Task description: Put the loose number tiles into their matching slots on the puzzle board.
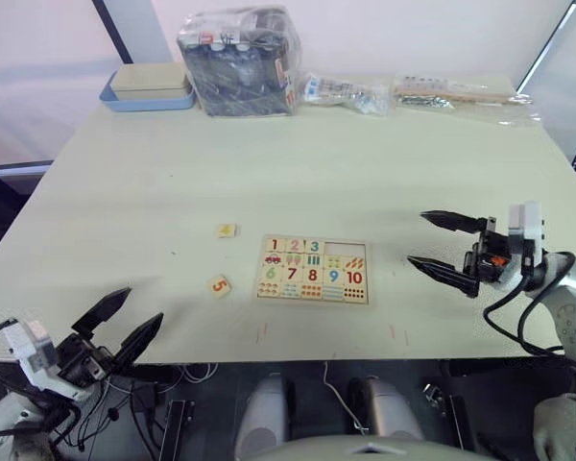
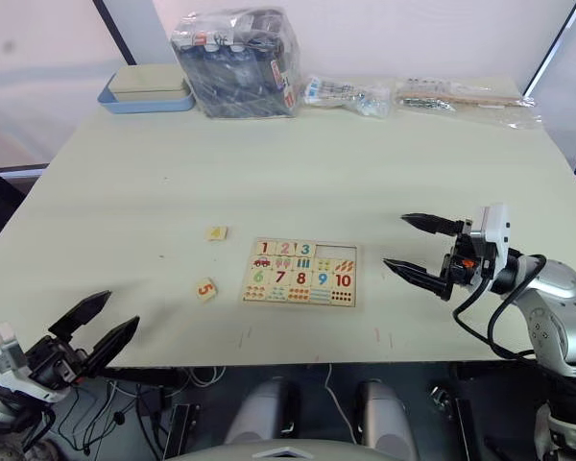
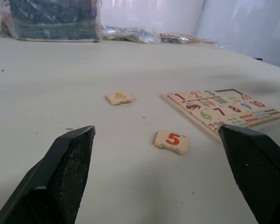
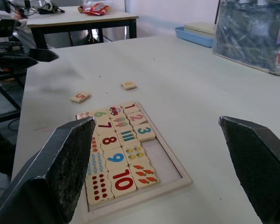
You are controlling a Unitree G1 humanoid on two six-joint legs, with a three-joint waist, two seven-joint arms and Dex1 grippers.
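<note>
Pale wood marks the board, which we see lying flat near the table's front edge, a little right of centre. Its top row holds tiles 1, 2 and 3 seated side by side at the left end; the remaining slots at the right end of that row are bare. Below them we read the fixed numbers 6 to 10 and the counting pictures.

Two tiles lie loose on the table. The 4 tile sits at about 10 o'clock from the board, apart from it. The 5 tile lies at about 8 o'clock from the board, nearer the front edge, well apart from the 4.

Our left gripper hangs at the table's front-left edge, at about 8 o'clock from the 5 tile, fingers spread wide and holding nothing. Our right gripper hovers just off the board's right end, at 3 o'clock from it, fingers also spread wide and empty, pointing toward the board.

Along the far edge we see a blue tray with a pale box in it, a clear bag of dark items beside it, and further plastic packets to the right.
</note>
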